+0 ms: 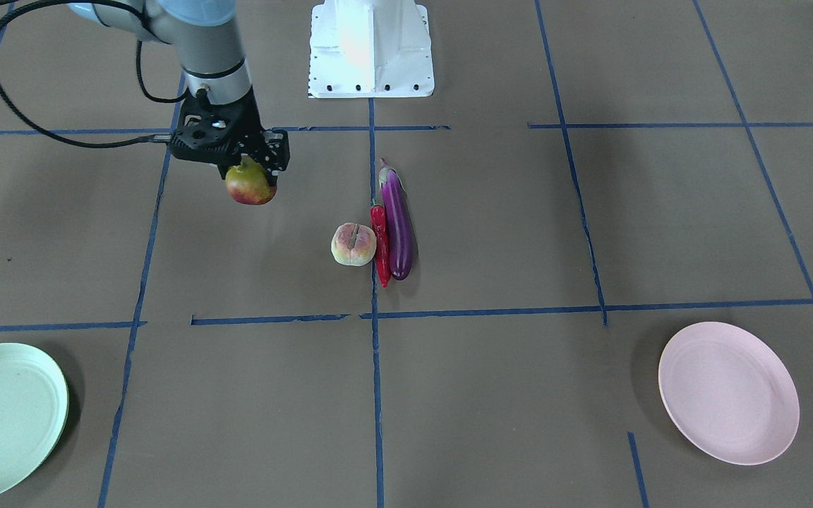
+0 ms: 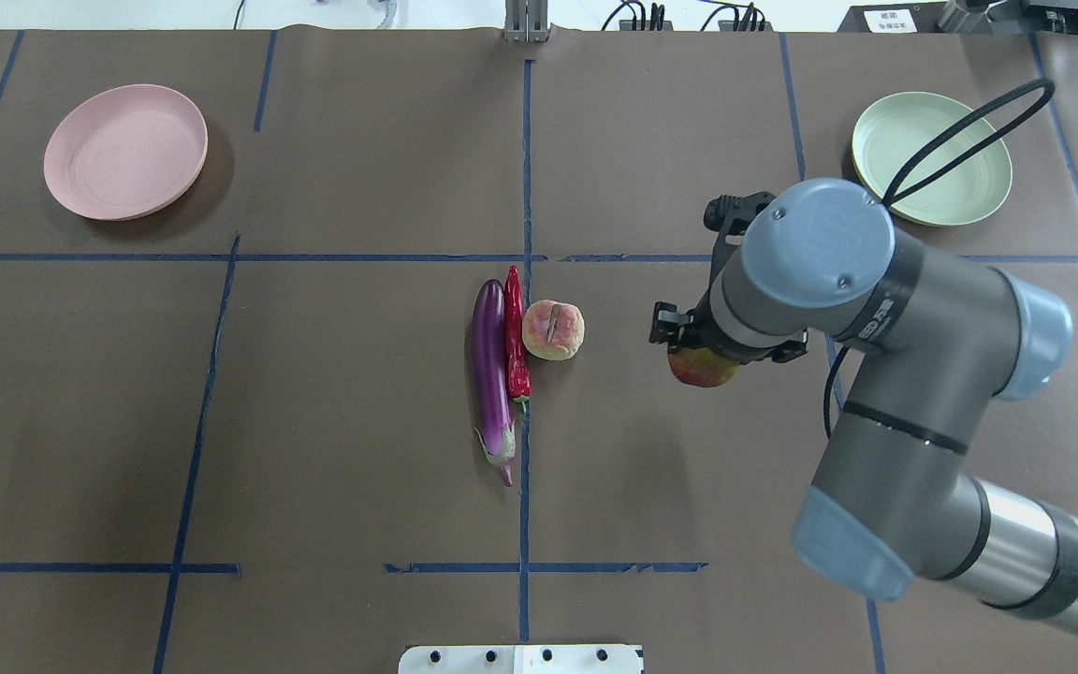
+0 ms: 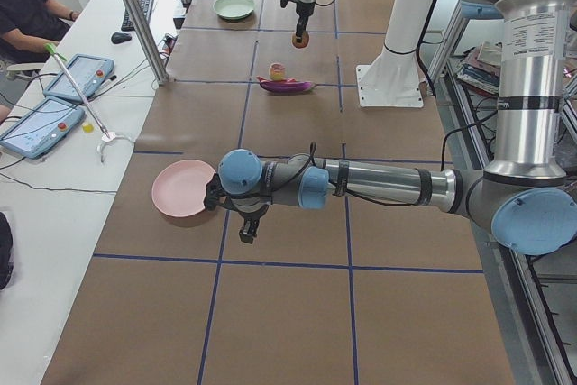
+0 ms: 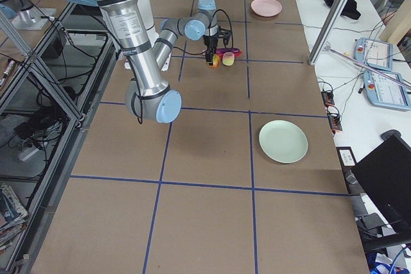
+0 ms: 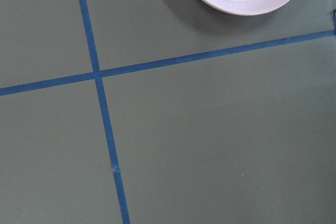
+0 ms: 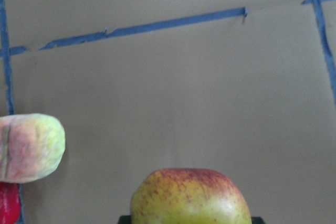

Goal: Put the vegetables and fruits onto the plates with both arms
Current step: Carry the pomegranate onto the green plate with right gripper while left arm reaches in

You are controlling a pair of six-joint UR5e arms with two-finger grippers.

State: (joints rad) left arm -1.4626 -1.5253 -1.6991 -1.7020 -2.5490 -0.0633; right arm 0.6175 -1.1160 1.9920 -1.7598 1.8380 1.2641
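Note:
My right gripper [image 1: 251, 173] is shut on the round yellow-green and red fruit [image 1: 250, 185] and holds it above the table, apart from the other produce. The fruit also shows under the wrist in the overhead view [image 2: 700, 368] and close up in the right wrist view [image 6: 191, 198]. The pale pink-cream grooved fruit [image 1: 353, 244], red chili pepper [image 1: 380, 243] and purple eggplant [image 1: 398, 226] lie side by side at the table's middle. The green plate [image 1: 4, 416] and pink plate [image 1: 729, 392] hold nothing. My left gripper [image 3: 242, 219] hovers beside the pink plate [image 3: 183, 188]; it is open.
The white base block [image 1: 371, 49] stands at the robot's edge of the table. Blue tape lines divide the brown surface into squares. Tablets and a seated person are on the far side of the pink plate in the exterior left view.

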